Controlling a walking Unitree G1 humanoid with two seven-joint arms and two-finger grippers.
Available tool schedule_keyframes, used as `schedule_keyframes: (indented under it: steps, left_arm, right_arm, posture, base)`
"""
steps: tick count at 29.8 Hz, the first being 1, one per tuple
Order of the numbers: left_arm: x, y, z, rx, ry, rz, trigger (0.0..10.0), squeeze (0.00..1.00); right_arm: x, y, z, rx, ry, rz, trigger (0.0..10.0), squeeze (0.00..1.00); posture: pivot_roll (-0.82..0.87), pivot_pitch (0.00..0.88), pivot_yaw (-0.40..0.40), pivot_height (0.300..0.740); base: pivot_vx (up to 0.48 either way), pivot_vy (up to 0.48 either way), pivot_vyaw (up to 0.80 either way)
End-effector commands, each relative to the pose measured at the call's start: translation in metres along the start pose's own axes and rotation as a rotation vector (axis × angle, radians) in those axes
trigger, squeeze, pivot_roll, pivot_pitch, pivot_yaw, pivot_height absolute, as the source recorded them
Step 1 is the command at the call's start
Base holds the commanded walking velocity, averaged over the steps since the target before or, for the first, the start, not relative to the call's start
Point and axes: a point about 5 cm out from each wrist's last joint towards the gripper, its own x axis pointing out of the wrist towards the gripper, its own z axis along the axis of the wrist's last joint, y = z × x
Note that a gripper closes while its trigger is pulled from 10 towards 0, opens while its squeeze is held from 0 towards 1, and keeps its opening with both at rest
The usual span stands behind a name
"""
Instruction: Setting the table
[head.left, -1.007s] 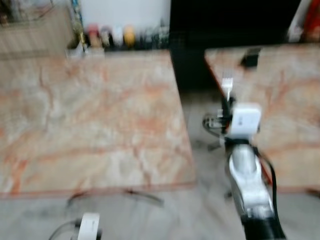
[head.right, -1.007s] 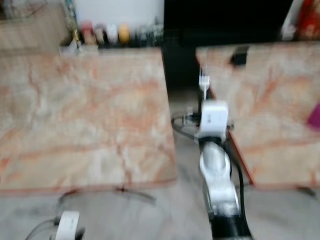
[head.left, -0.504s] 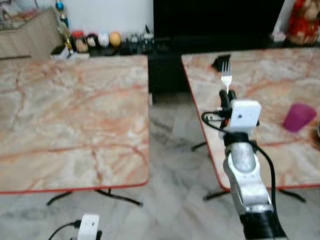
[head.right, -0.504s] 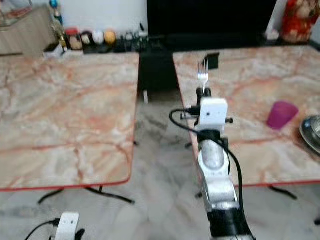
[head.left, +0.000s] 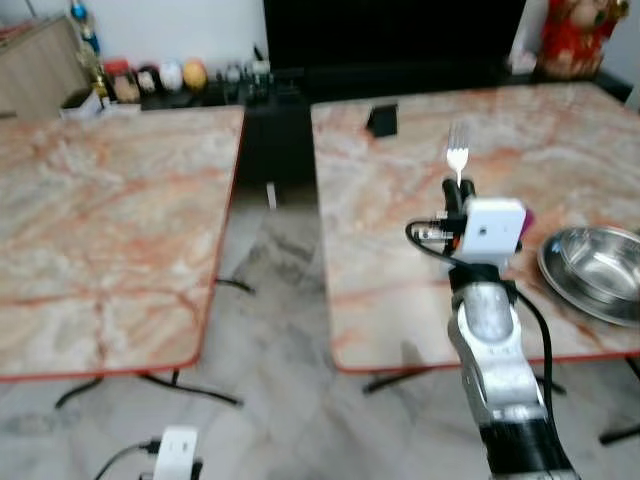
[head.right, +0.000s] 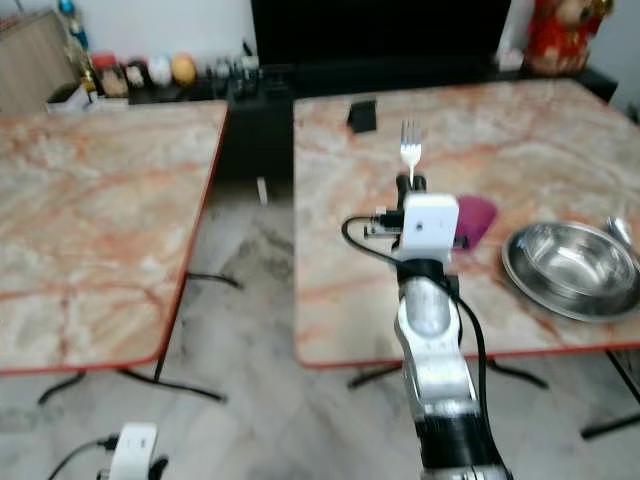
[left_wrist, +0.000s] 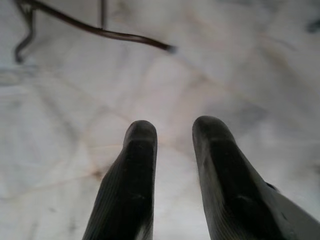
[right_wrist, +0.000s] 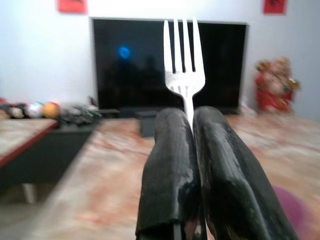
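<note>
No writing can be read anywhere. The right end effector (head.right: 409, 182) pinches a fork (head.right: 409, 152) by its handle, tines upright, over the near part of the right worktop (head.right: 520, 130). On that worktop a steel bowl (head.right: 572, 268) sits at three o'clock of the end effector, with a purple cup (head.right: 477, 215) between them. Half a second ago the bowl lay at the picture's edge; the camera has since swung right. The left end effector (left_wrist: 172, 131), fingers spread, hangs above the floor (left_wrist: 240, 75).

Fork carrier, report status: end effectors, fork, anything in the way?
Right end effector shut on fork, tines up, over the table. Left end effector open, idle above floor. Steel bowl and purple cup ahead.
</note>
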Motion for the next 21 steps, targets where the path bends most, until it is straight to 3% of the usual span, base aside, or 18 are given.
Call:
schedule_keyframes:
  steps: [1,21]
  left_arm:
    - [-0.0017,0.0036,-0.0060,0.013,0.023,0.009,10.0,0.00]
    - [-0.0021,0.0046,-0.0077,0.015,0.032,0.005,10.0,0.00]
  right_arm:
    - [0.0034,0.0024,0.0072,0.009,-0.026,0.002,10.0,0.00]
    - [0.0063,-0.0021,0.0084,-0.001,-0.031,-0.012,10.0,0.00]
  posture:
    - [-0.10,0.000,0.063,0.740]
    - [-0.10,0.000,0.068,0.740]
  base:
    - [0.000,-0.352,0.00]
    - [0.000,-0.351,0.00]
